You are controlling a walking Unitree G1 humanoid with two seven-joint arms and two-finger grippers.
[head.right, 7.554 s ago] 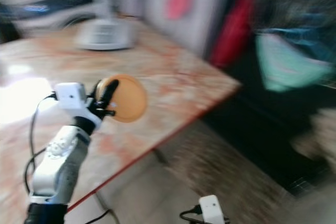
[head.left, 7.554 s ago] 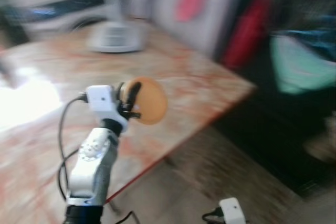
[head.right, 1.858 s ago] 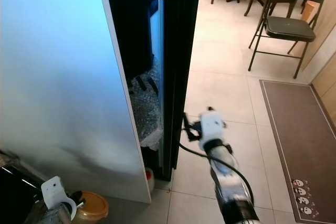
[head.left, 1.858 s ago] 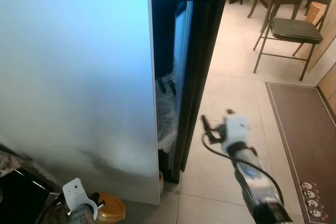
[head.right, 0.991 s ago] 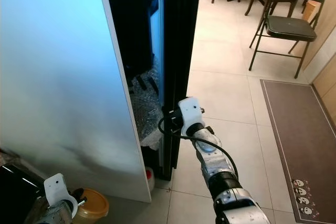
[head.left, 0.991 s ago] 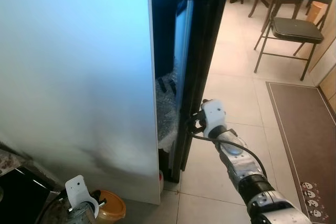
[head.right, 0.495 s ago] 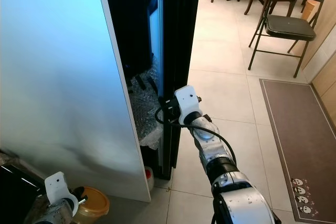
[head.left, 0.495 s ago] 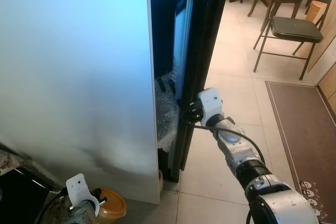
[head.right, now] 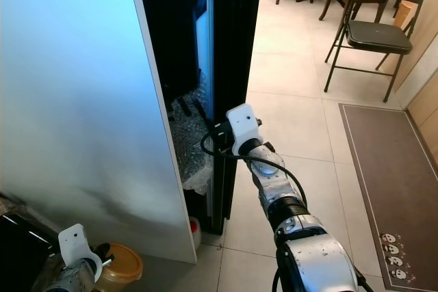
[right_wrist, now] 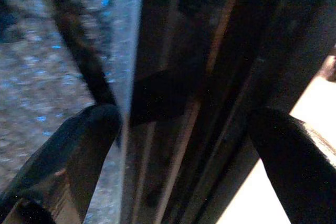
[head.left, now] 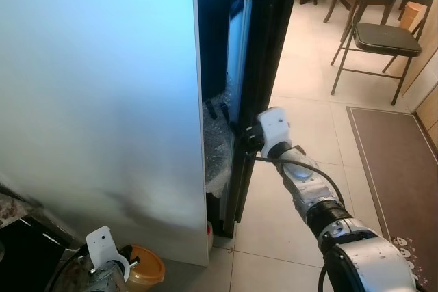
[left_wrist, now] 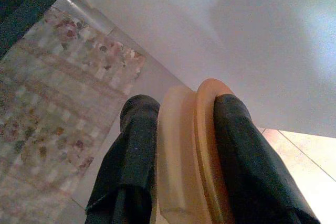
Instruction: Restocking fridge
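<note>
The right gripper point(right_wrist: 184, 145) straddled the edge of the dark fridge door point(head.left: 256, 66), fingers point(right_wrist: 68, 150) spread wide, apparently to swing the barely open door wider; the left gripper point(left_wrist: 181, 156) waited low beside the white fridge wall point(head.left: 102, 100), fingers clamped on the orange-lidded container point(left_wrist: 186, 150) kept ready for shelving.
</note>
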